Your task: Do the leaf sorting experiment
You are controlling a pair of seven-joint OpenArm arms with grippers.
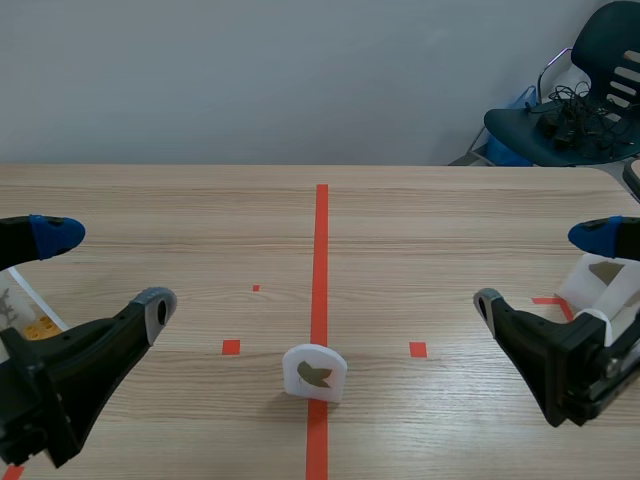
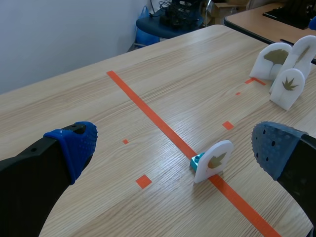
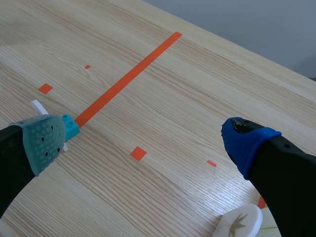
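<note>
The leaf card point(image 1: 315, 372) stands on the table point(image 1: 430, 230) at lower centre, on the tape line point(image 1: 321, 250). The left hand point(image 1: 105, 272) at lower left and the right hand point(image 1: 545, 270) at lower right are both spread wide.

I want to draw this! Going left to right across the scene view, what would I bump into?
Left tool → white leaf card standing on the red tape line → right tool. The cards by the right tool overlap it, so I skip them.
</note>
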